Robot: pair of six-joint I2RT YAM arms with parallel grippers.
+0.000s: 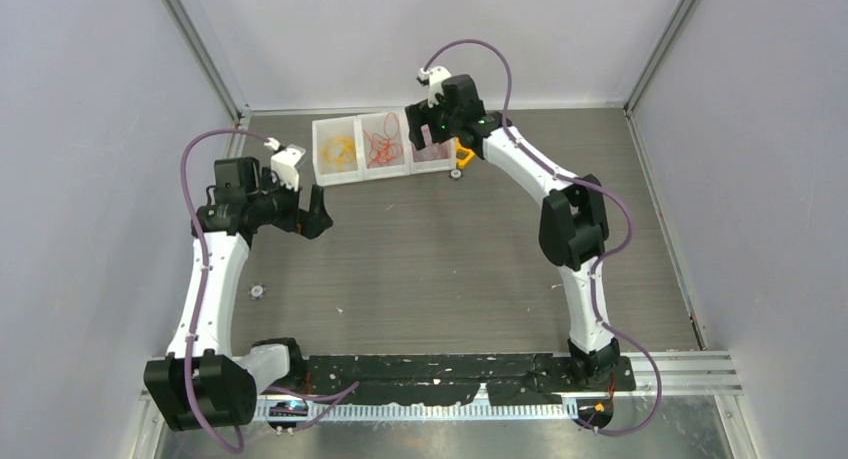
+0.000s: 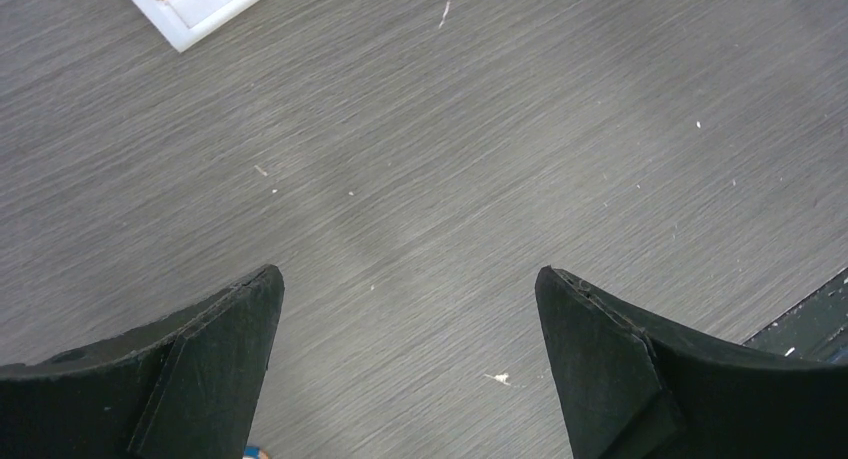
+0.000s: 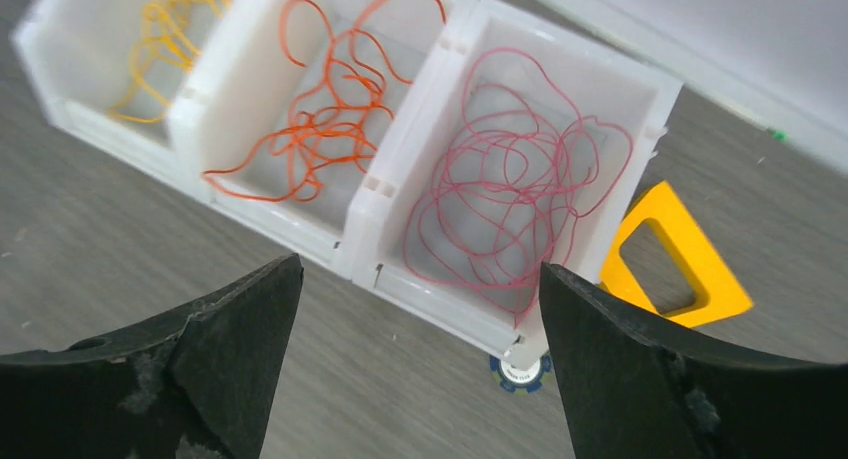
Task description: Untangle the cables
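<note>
The cables lie sorted in a white three-part tray (image 3: 362, 197) at the back of the table. Yellow strands (image 3: 165, 39) fill the left part, orange strands (image 3: 322, 114) the middle, red strands (image 3: 505, 184) the right. My right gripper (image 3: 420, 269) hangs open high above the red part, nothing between its fingers. From above, the right gripper (image 1: 428, 129) covers much of that part. My left gripper (image 2: 408, 271) is open over bare table, below the tray's left corner (image 2: 200, 14), holding nothing.
A hollow orange-yellow triangle (image 3: 680, 259) lies against the tray's right side. A blue-and-white disc (image 3: 520, 369) peeks from under the tray's front right corner. Another small disc (image 1: 257, 291) sits near the left arm. Grey walls close in three sides.
</note>
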